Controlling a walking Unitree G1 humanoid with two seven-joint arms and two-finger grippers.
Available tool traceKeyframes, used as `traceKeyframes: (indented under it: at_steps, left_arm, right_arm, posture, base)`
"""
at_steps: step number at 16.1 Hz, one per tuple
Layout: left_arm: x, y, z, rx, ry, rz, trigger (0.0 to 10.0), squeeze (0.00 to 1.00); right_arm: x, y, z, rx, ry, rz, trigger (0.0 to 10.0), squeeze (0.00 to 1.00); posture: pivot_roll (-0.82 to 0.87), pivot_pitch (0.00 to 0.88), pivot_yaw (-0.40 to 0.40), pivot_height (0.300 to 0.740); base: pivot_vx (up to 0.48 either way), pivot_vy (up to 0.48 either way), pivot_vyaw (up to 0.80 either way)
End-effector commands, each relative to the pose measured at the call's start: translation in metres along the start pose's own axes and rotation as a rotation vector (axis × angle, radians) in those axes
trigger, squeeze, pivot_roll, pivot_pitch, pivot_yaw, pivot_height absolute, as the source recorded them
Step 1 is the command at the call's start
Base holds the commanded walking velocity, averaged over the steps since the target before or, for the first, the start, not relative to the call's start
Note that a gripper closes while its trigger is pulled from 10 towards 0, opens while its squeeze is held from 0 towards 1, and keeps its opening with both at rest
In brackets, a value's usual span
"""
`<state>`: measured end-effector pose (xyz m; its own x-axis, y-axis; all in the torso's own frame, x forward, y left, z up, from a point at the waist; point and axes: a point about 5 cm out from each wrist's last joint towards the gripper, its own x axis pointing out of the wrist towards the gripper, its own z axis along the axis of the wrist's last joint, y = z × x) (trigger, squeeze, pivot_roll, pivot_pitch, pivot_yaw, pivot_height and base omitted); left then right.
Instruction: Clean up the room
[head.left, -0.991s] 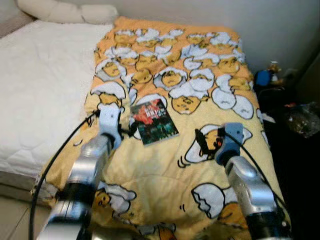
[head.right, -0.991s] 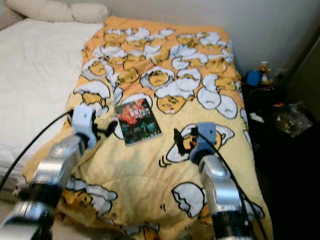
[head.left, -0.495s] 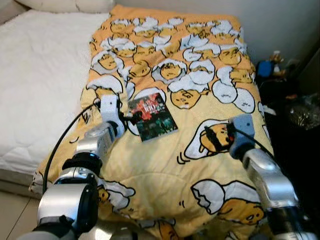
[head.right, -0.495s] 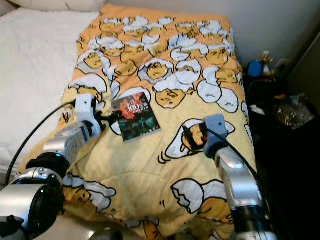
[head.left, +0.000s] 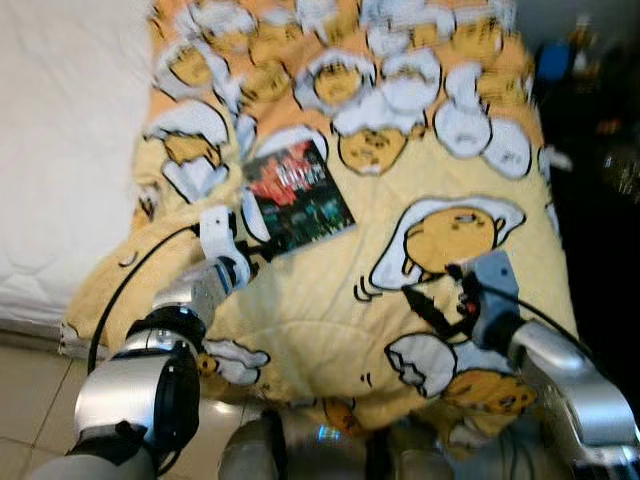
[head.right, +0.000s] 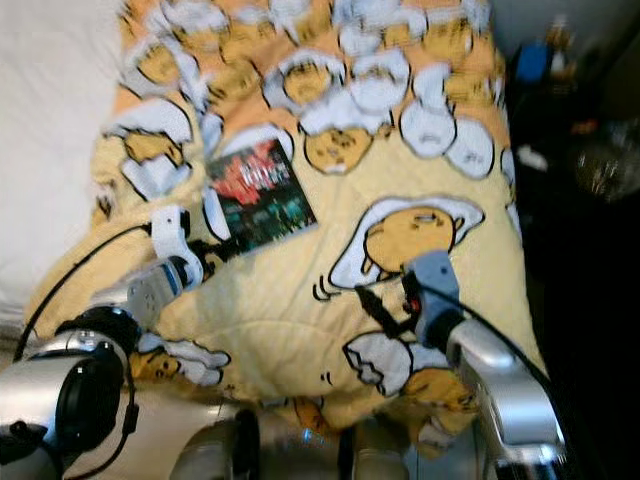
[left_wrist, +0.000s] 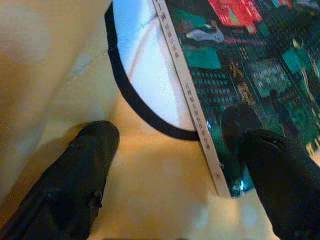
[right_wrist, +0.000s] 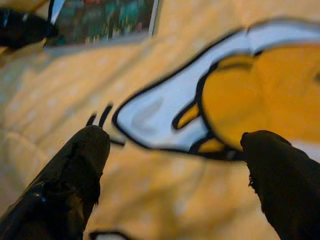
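- Book (head.left: 298, 196) lies flat on yellow egg-print blanket (head.left: 330, 300), towards robot's left, w/ white mattress (head.left: 60, 150) just beside.
- Left gripper (left_wrist: 170, 145) spread wide at book's near corner; one finger (left_wrist: 260, 150) over cover, other on blanket.
- Right gripper (right_wrist: 175, 150) also spread, above blanket, well apart from book.

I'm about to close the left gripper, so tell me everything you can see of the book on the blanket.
The book is a thin paperback with a dark cover in green and teal tones, white lettering over a red patch near its top and a pale spine edge. It lies flat and closed on the yellow egg-print blanket, turned slightly askew. The left gripper is open astride its near corner: one finger rests over the cover, the other on the blanket beside the spine.
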<state>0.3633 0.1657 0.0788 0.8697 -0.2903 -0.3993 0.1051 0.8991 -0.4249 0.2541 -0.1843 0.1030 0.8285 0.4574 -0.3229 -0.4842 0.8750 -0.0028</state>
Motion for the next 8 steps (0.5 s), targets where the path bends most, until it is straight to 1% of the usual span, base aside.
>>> traceKeyframes:
  at_steps: [1,4,6,7,8]
  left_arm:
    - [-0.001,0.002,-0.007,-0.058,0.005,-0.025,10.0,0.0]
    - [-0.001,-0.001,0.004,-0.11,-0.08,-0.073,10.0,0.0]
    - [-0.001,-0.006,0.011,-0.201,-0.154,-0.139,10.0,0.0]
    - [-0.001,-0.01,0.015,-0.241,-0.198,-0.209,10.0,0.0]
    - [-0.002,-0.012,0.017,-0.271,-0.219,-0.26,10.0,0.0]
  right_arm:
    - [-0.002,0.009,0.005,0.01,-0.015,0.036,10.0,0.0]
    - [-0.009,0.013,0.009,0.038,-0.035,0.038,10.0,0.0]
    - [-0.013,0.016,0.01,0.049,-0.04,0.037,10.0,0.0]
    - [-0.016,0.016,0.01,0.052,-0.04,0.034,10.0,0.0]
    - [-0.018,0.017,0.011,0.055,-0.038,0.033,10.0,0.0]
  posture:
    - [-0.09,0.391,0.073,0.74]
    - [-0.09,0.396,0.078,0.74]
    - [-0.1,0.395,0.082,0.74]
    - [-0.11,0.394,0.084,0.74]
    - [-0.11,0.394,0.084,0.74]
  base:
    - [0.0,0.0,0.0]
    - [0.0,0.0,0.0]
    - [0.0,0.0,0.0]
    - [0.0,0.0,0.0]
    - [0.0,0.0,0.0]
